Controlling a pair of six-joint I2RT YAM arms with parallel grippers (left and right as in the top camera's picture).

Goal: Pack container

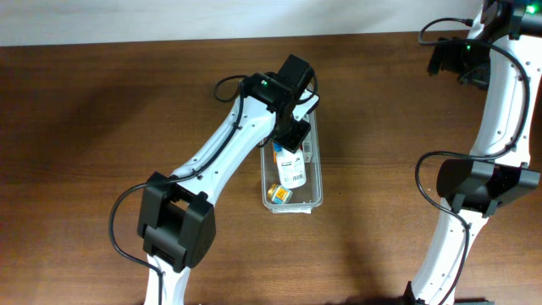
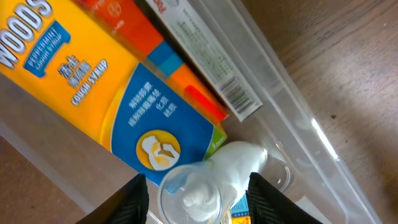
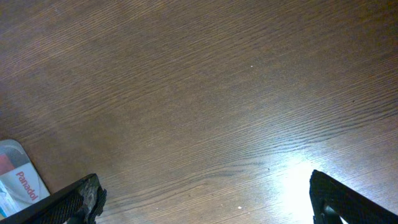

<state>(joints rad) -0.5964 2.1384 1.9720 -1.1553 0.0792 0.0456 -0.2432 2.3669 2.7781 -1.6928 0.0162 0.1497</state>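
Container (image 1: 316, 193) holds a yellow-and-blue box (image 2: 93, 81) printed "WOODS".

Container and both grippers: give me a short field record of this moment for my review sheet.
container: clear bin on the wooden table, under the left arm
contents: white bottle, yellow-and-blue Woods box, white box with a barcode
left gripper: at the container, fingers on either side of the bottle's clear cap; contact unclear
right gripper: open, empty, over bare table
inside container: Panadol pack
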